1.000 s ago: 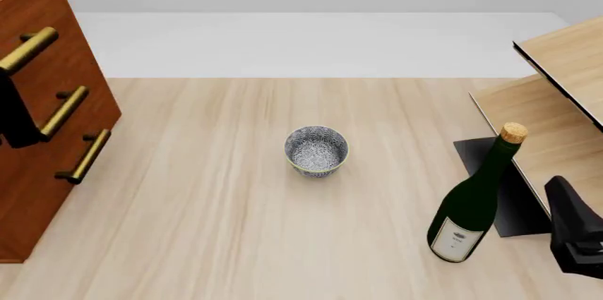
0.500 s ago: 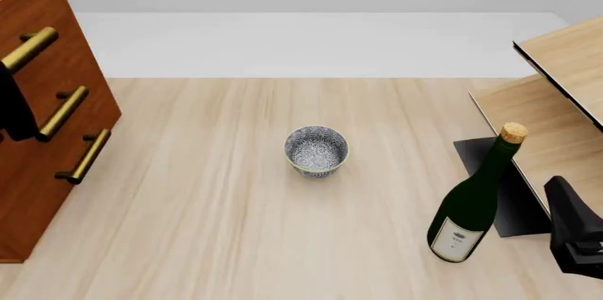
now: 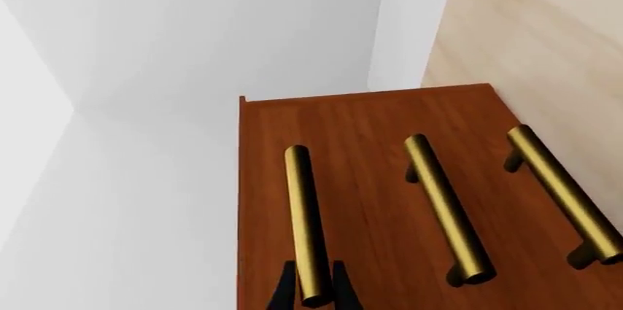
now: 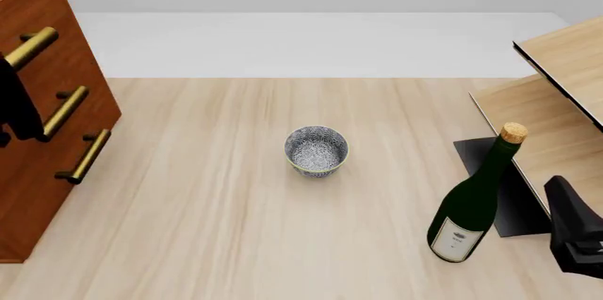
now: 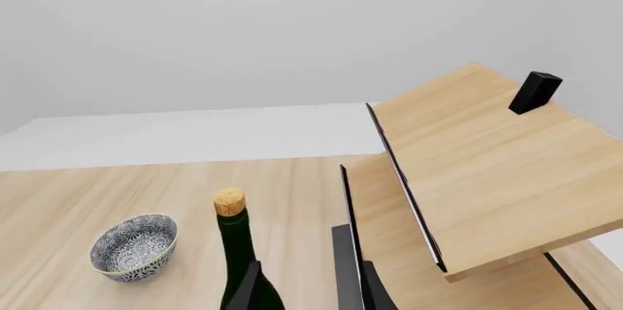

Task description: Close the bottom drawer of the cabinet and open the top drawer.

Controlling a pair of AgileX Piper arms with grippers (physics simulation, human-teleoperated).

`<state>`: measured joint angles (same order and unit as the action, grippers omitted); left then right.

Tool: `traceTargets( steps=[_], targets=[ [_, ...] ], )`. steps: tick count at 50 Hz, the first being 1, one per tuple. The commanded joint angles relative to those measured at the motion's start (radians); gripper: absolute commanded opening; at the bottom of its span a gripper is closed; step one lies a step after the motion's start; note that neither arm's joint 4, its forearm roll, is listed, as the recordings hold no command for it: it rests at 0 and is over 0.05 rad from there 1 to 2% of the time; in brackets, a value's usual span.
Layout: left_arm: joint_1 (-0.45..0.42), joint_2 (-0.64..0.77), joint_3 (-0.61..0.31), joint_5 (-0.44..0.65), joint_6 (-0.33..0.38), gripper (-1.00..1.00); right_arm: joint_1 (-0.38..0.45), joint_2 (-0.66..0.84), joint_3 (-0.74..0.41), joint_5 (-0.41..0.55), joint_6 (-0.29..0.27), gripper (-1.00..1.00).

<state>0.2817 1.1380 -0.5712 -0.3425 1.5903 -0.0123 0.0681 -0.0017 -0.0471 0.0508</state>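
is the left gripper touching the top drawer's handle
Touching. In the left wrist view the left gripper fingers sit tight against both sides of the handle.

reddish-brown cabinet (image 4: 38, 123), brass handles; blue-white patterned bowl (image 4: 317, 150); dark green bottle (image 4: 475, 198)

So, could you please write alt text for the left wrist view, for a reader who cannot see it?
The left gripper has its two dark fingertips on either side of one brass handle on the reddish-brown cabinet. Two more brass handles sit beside it, and all three drawer fronts look flush. Pale wall and light wooden table surround the cabinet.
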Motion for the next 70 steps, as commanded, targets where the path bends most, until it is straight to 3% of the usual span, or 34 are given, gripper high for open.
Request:
traceTargets(
  steps=[1,18,40,70],
  targets=[
    [-0.011,0.022,-0.017,-0.011,-0.004,-1.0,-0.001,0.0,0.0,0.0,0.001,1.0],
    [-0.028,-0.024,0.01,-0.013,0.017,-1.0,-0.002,-0.003,0.0,0.002,0.0,1.0],
    [-0.067,0.044,0.006,-0.088,0.053,-1.0,-0.005,0.007,0.0,-0.005,0.007,1.0],
    [-0.138,-0.005,0.005,-0.05,0.078,-1.0,-0.009,0.048,-0.001,-0.042,0.02,1.0]
  ],
)
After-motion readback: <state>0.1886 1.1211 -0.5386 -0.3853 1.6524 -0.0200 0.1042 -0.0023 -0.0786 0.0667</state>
